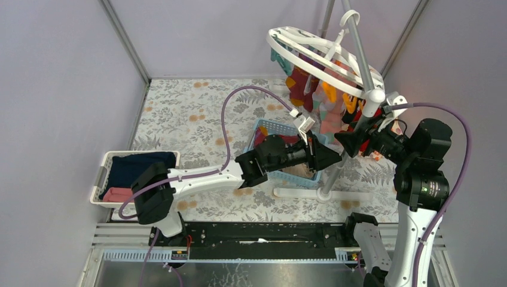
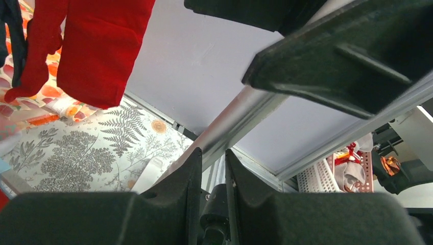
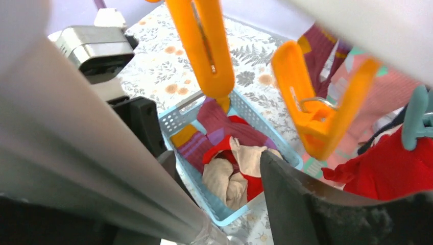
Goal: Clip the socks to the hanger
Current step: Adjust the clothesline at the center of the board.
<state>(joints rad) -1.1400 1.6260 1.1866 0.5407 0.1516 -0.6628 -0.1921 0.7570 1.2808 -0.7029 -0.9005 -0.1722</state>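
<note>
Robot lab booth — plain walls (image 1: 60, 89), aluminium frame (image 1: 124, 39)

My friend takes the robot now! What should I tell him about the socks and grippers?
Left gripper: jaws slightly apart, empty.
Right gripper: open, empty, near the orange plastic clips.
Done: red fabric socks and others hang on the white plastic ring hanger.
Left to do: clip the pile of mixed socks in the light blue plastic basket; two orange clips look free.

blue basket (image 1: 261, 127) half hidden, red sock (image 2: 97, 46) cropped
</note>
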